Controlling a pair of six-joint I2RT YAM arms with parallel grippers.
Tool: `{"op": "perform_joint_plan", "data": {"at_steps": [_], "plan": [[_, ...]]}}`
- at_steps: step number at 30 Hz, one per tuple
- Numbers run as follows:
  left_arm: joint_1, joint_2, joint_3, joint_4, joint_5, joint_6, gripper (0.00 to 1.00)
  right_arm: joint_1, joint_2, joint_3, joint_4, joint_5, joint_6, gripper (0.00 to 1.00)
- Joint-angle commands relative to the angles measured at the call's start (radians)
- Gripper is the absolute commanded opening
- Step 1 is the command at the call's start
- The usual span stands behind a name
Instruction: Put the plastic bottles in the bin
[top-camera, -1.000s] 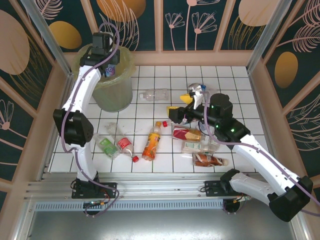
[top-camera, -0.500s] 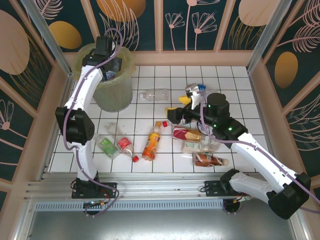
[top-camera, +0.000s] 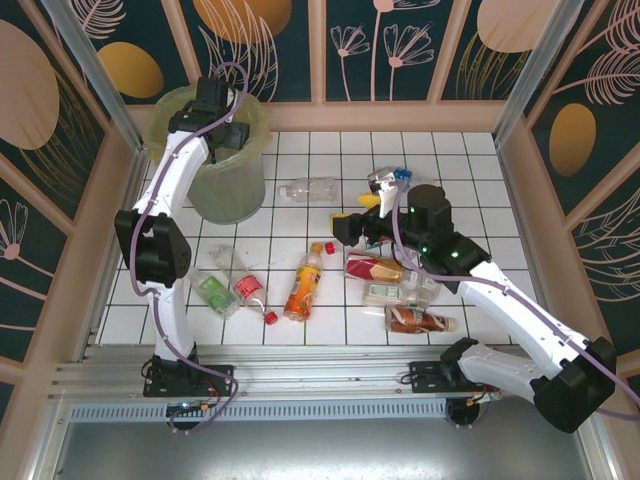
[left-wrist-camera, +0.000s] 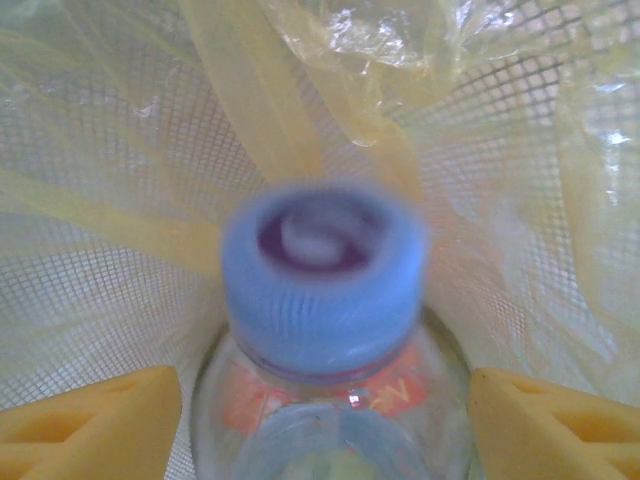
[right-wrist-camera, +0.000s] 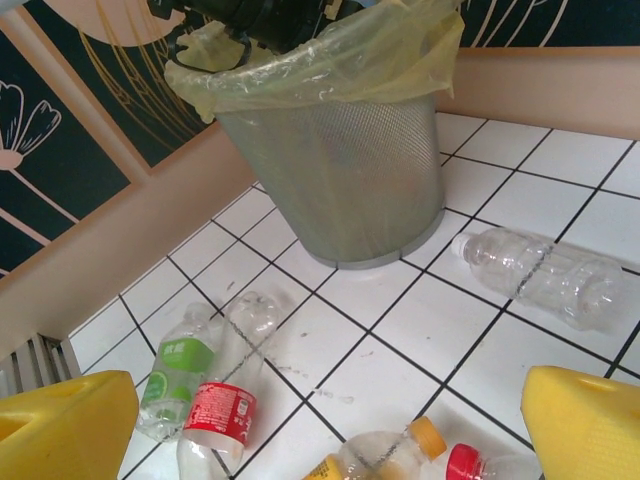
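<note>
**Desk:** Where is the left arm's bottle?

**Me:** I have it down inside the bin (top-camera: 225, 190), at ten o'clock on the white tiled tabletop (top-camera: 460, 170). On my left wrist feed the left fingers (left-wrist-camera: 90, 420), blunt yellow plastic wedges, are closed against the flanks of a clear blue-capped bottle (left-wrist-camera: 320, 290). Its cap is ribbed and a little blurred, with a red-orange label band just beneath. Behind it I see the crinkled yellow-green bag (left-wrist-camera: 300, 100) lying over fine mesh.

**Desk:** And your right side?

**Me:** The right fingers (right-wrist-camera: 585, 420) are spread wide with nothing between them. They hover near the tabletop's centre and face ten o'clock, toward the bin. From there the bin looks round and tapering, a grey mesh wall with the bag folded loosely over its rim.

**Desk:** What's lying loose?

**Me:** An unlabelled bottle (right-wrist-camera: 540, 275), ridged and transparent, lies on its side at the bin's three o'clock. A green-label bottle (right-wrist-camera: 175, 375) and a red-label bottle (right-wrist-camera: 218, 415), both dented, lie side by side at seven o'clock. An orange-label bottle (top-camera: 303, 285) lies at six. Three crushed bottles (top-camera: 395, 294) are stacked close together at five, beneath my right arm.
</note>
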Motion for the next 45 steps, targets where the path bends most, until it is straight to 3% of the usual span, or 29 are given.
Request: {"op": "perform_joint_plan", "data": {"at_steps": [1, 16, 23, 26, 30, 36, 45], "plan": [[0.004, -0.011, -0.001, -0.023, 0.012, -0.007, 0.78, 0.009, 0.009, 0.029, 0.003, 0.015, -0.001, 0.99], [0.004, -0.142, -0.034, -0.007, 0.02, -0.064, 0.84, 0.01, 0.025, 0.034, 0.008, 0.037, -0.007, 0.99], [0.004, -0.341, -0.243, 0.118, 0.025, -0.171, 0.86, 0.01, 0.02, 0.034, 0.005, 0.081, -0.018, 0.99], [0.004, -0.471, -0.387, 0.231, 0.079, -0.246, 0.87, 0.01, 0.022, 0.034, 0.002, 0.112, -0.022, 0.99], [0.004, -0.647, -0.616, 0.422, 0.244, -0.348, 0.88, 0.007, 0.03, 0.045, -0.032, 0.217, -0.02, 0.99], [-0.003, -0.786, -0.831, 0.648, 0.63, -0.486, 0.95, -0.004, 0.033, 0.039, -0.069, 0.296, -0.018, 0.99], [-0.021, -0.897, -1.041, 0.796, 1.031, -0.466, 0.99, -0.139, 0.111, 0.048, -0.12, 0.313, 0.062, 0.99]]}}
